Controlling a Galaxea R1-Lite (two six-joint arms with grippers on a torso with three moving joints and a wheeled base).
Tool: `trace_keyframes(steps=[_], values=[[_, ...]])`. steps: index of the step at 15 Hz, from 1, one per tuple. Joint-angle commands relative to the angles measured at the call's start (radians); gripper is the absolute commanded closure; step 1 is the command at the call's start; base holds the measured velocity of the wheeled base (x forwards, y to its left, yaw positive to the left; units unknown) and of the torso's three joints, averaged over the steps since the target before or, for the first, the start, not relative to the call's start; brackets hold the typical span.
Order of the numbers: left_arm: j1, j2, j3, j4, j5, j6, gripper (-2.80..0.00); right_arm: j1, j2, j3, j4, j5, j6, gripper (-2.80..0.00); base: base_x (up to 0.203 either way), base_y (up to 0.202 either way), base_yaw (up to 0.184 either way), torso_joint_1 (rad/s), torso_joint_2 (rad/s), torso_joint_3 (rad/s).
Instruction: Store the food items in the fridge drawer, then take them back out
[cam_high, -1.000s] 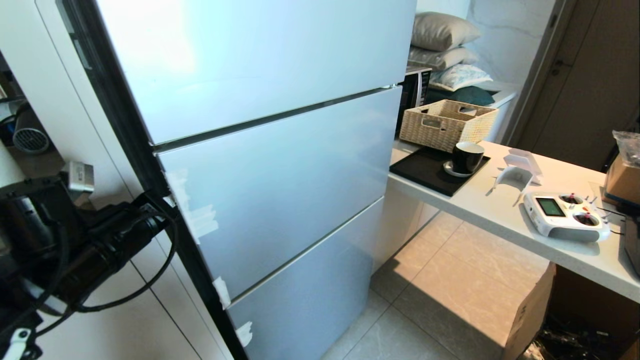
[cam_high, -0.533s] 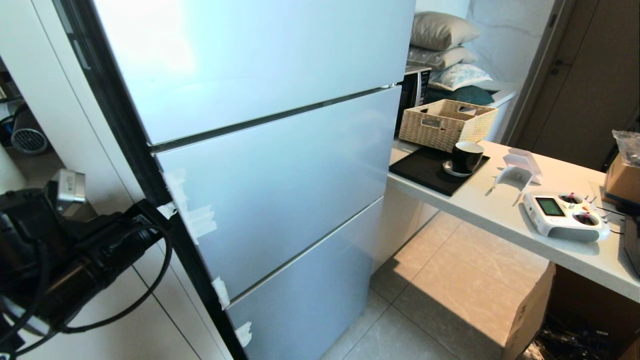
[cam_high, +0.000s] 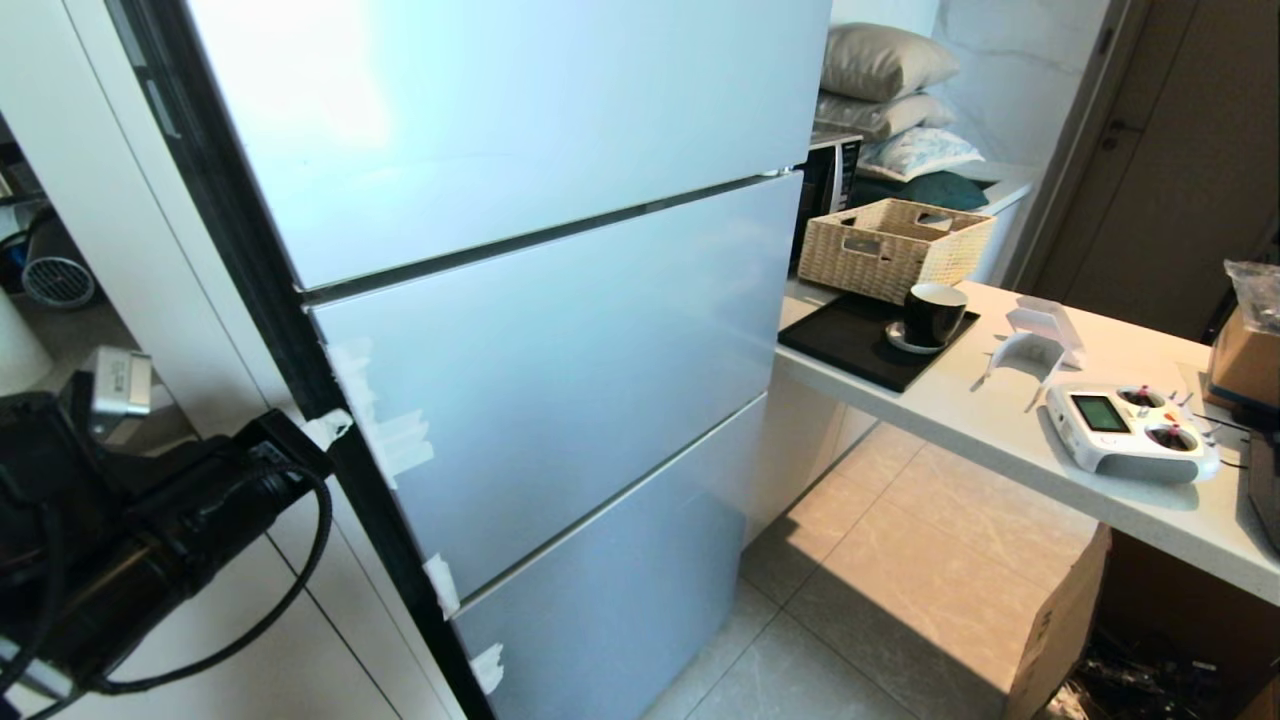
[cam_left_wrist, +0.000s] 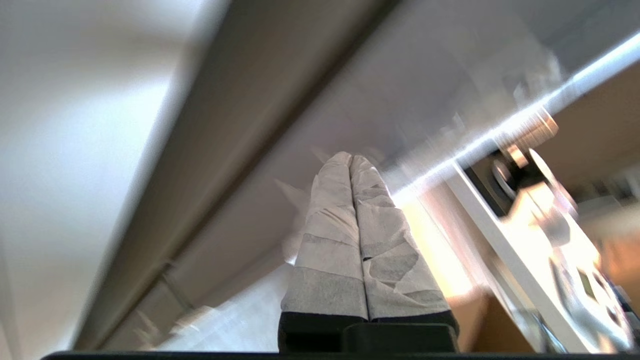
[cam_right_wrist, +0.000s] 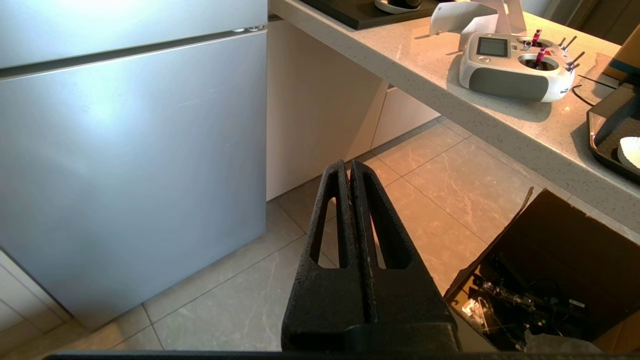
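The fridge (cam_high: 520, 330) fills the middle of the head view with all its pale blue-grey door panels closed, so the fridge drawer and the food items are not visible anywhere; they are presumably behind those panels or out of frame. At the lower left of the head view the left gripper (cam_high: 325, 428) sits at the taped left edge of the middle door panel (cam_high: 560, 370), its paper-wrapped fingers (cam_left_wrist: 350, 210) pressed flat together with nothing between them. The left wrist view is blurred, so whether the tips actually touch the panel edge or only hang beside it is hard to tell. The right gripper (cam_right_wrist: 350, 172) hangs low over the floor tiles (cam_right_wrist: 440, 185), jaws closed and empty, beside the bottom panel and below the counter (cam_right_wrist: 450, 90) that carries a white remote controller (cam_right_wrist: 515, 62). The risk from here is that closed fingertips have little purchase on a smooth, glossy edge: if the left gripper tries to pry the door, it could slide off the seam, scrape the tape (cam_high: 400, 440) loose, or push the panel shut instead of levering it open. The loose black cable (cam_high: 300, 560) looping under the left wrist could also snag on the door's corner as the arm swings.
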Motion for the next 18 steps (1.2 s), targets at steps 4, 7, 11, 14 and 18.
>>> trace_keyframes(steps=[4, 7, 11, 14, 18], values=[[0.032, -0.013, -0.012, -0.007, 0.074, -0.005, 0.00, 0.000, 0.001, 0.000, 0.000, 0.001, -0.001, 0.00, 0.000, 0.000, 0.000, 0.000, 0.00, 0.000], [0.028, 0.019, -0.043, -0.007, 0.068, -0.011, 0.00, 0.000, 0.001, 0.000, 0.000, 0.002, -0.001, 0.00, 0.000, 0.000, 0.000, 0.000, 0.00, 0.000], [-0.041, 0.006, -0.051, -0.007, 0.069, -0.008, 0.00, 0.000, 0.001, 0.000, 0.000, 0.001, -0.001, 0.00, 0.000, 0.000, 0.000, 0.000, 0.00, 0.000], [-0.098, -0.006, -0.043, -0.007, 0.069, -0.007, 0.00, 0.000, 0.001, 0.000, 0.000, 0.002, -0.001, 0.00, 0.000, 0.000, 0.000, 0.000, 0.00, 0.000], [-0.145, -0.015, -0.026, -0.007, 0.068, -0.008, 0.00, 0.000, 0.001, 0.000, 0.000, 0.001, -0.001, 0.00, 0.000, 0.000, 0.000, 0.000, 0.00, 0.000]])
